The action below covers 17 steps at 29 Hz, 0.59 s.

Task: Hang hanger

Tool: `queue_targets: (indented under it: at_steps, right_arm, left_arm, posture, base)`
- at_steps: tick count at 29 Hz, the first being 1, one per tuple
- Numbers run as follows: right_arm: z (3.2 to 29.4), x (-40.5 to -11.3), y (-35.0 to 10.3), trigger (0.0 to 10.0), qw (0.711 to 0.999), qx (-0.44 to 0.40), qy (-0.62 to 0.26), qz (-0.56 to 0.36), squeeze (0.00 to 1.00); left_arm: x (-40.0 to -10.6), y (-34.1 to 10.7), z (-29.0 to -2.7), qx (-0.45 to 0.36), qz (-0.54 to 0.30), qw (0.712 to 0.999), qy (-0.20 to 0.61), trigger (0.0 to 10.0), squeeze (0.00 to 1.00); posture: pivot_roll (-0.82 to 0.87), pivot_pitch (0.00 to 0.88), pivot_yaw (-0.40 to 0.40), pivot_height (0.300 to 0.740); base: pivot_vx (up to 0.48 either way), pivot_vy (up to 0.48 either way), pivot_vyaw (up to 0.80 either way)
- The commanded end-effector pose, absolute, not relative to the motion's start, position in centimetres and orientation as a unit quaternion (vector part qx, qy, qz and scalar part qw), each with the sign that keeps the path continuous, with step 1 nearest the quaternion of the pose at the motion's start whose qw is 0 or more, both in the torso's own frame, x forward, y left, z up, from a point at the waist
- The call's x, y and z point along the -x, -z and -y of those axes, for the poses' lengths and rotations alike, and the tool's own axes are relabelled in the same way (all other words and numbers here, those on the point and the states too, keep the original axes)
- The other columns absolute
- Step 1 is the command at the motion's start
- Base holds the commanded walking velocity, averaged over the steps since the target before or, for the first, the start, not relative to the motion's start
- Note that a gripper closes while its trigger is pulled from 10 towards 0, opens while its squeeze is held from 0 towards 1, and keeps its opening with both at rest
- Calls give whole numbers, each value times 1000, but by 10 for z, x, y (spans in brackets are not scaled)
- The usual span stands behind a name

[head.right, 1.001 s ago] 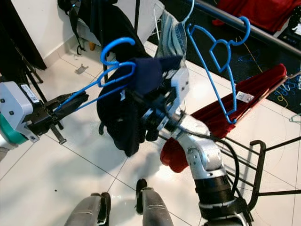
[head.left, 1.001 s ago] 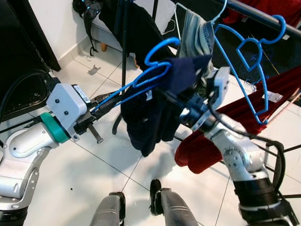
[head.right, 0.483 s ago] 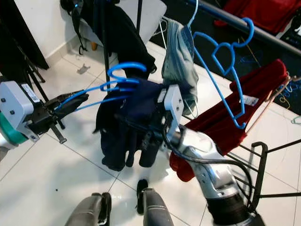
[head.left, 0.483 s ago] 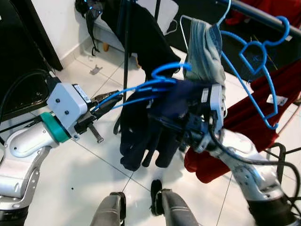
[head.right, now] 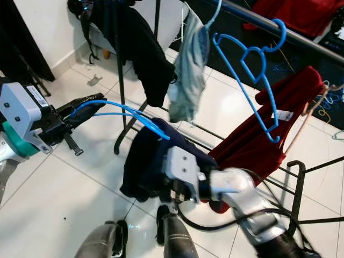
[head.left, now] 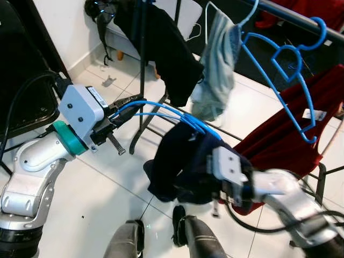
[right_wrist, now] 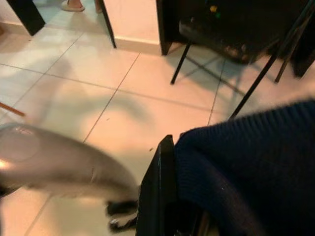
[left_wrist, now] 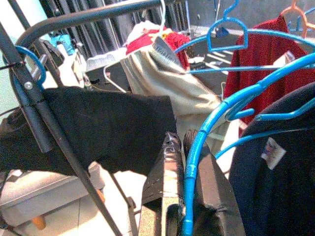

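Right hand (right_wrist: pixel 170 216) closed on the navy garment (head.left: pixel 180 166). Left hand (left_wrist: pixel 189 162) clamped on the blue hanger (head.left: pixel 161 110), low beside the rack pole (head.left: pixel 143 64). Beyond, rail (head.left: pixel 301 19), crowded.

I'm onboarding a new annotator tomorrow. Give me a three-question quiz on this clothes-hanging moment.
1. True or false: the left gripper is shut on the blue hanger.
2. What hangs on that hanger? A) navy garment B) red garment C) pale blue garment
3. Fill in: the empty blue hanger hangs from the ____.

Key: 1 true. 2 A, the navy garment, which the right gripper is touching. 3 rail.
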State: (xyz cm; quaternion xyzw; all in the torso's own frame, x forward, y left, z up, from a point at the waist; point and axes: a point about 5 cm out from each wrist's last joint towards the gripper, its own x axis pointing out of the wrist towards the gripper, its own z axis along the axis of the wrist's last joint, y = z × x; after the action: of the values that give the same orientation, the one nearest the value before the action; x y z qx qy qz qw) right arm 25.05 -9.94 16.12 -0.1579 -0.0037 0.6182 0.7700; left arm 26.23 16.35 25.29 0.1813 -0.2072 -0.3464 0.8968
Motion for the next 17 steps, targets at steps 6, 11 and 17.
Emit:
queue_targets:
  at_steps: [6,11,17]
  right_arm:
    - [80,-282,-167,0,835,151,-527,49,0]
    - [77,-304,-183,0,879,149,-444,87,0]
    - [85,-326,-204,0,915,144,-354,127,0]
  left_arm:
    - [-250,-260,-154,-152,232,887,370,9373,0]
    - [-247,-258,-154,-153,226,885,376,9333,0]
    - [-245,-255,-152,-152,219,883,385,9373,0]
  posture:
    - [-36,179,-1,740]
    - [-32,179,-2,740]
    - [-36,180,-1,740]
  base:
    - [0,0,0]
    - [0,0,0]
    - [0,0,0]
